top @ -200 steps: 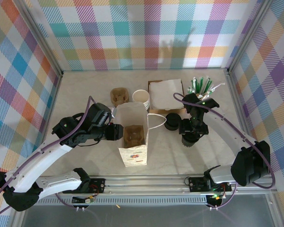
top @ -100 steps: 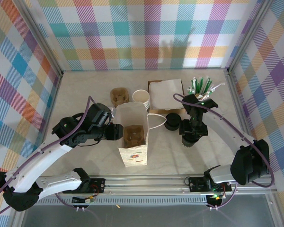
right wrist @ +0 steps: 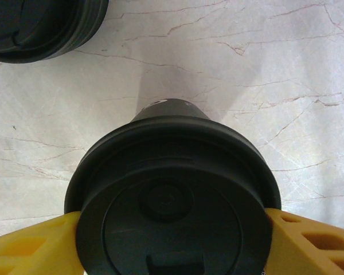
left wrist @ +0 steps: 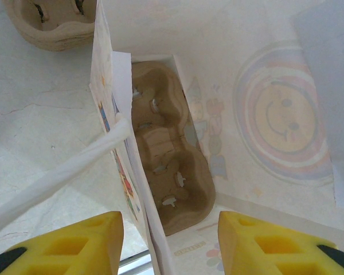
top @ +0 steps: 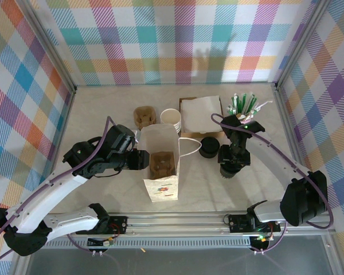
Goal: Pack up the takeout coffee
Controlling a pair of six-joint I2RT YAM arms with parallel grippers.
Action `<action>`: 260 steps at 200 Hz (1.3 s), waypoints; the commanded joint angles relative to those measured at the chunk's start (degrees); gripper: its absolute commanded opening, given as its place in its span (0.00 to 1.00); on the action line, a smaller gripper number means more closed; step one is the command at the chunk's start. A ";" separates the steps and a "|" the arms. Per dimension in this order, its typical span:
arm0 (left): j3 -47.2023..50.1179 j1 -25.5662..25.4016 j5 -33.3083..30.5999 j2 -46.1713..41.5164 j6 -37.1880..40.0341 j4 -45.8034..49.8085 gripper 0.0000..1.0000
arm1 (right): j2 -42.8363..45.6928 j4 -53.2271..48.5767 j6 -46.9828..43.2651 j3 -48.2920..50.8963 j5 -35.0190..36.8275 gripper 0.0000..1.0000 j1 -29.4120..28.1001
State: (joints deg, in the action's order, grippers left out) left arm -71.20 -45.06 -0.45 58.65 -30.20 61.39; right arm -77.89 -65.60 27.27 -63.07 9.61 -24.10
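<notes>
Takeout coffee point(right wrist: 172, 212) stands between the right jaws, seemingly touching both.

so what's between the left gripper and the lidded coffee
The open paper bag holding a cup carrier, then bare table up to the coffee, in the top view.

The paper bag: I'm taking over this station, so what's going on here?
The left tool straddles one wall of the paper bag, jaws apart; a cardboard carrier lies at its bottom. The right tool flanks the lidded takeout coffee, which stands on the table right of the bag. Whether it is gripped is unclear.
</notes>
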 commanded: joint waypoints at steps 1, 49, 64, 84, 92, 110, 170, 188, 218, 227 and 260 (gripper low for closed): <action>-0.91 0.60 0.71 -0.99 0.37 1.06 0.47 | -0.75 -0.25 0.74 2.03 0.65 0.69 -0.34; -1.27 0.61 0.49 -0.65 0.54 1.02 0.47 | 0.07 -1.27 -1.98 -0.45 -0.38 0.64 -0.66; -1.50 0.64 0.32 -0.44 0.72 1.02 0.47 | 1.20 -1.56 -3.11 -1.67 -0.55 0.62 -1.20; -1.66 0.67 -0.35 -0.23 0.71 0.81 0.48 | 2.93 -2.13 -4.00 -2.66 -0.66 0.60 -1.52; -1.57 0.66 -0.73 -0.18 0.80 0.69 0.48 | 3.28 -2.67 -4.30 -2.92 -0.82 0.59 -1.48; -1.07 0.67 -1.89 -0.28 0.66 0.34 0.48 | 3.90 -4.20 -4.68 -3.39 -1.03 0.57 -1.54; 0.87 0.67 -4.64 -3.88 -0.25 0.50 0.53 | 8.24 -1.90 -5.63 -0.36 -5.78 0.54 -1.66; 1.37 0.66 -5.65 -5.13 -0.43 0.46 0.54 | 8.36 -0.69 -5.64 0.57 -6.88 0.53 -1.66; 0.33 0.62 -6.76 -4.94 -0.51 0.87 0.54 | 7.66 -2.51 -5.98 -0.44 -6.64 0.52 -1.69; -0.34 0.67 -6.98 -4.58 -0.39 1.20 0.54 | 7.66 -2.82 -6.13 -1.10 -7.15 0.50 -1.71; -2.99 0.67 -7.78 -3.27 -0.06 2.08 0.54 | 8.53 -3.28 -7.06 -3.05 -10.10 0.49 -1.75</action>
State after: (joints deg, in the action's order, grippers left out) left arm -71.35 -45.06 -6.61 55.02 -30.39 61.95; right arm -70.32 -67.35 21.61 -63.57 2.44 -25.50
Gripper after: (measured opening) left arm 0.542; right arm 0.672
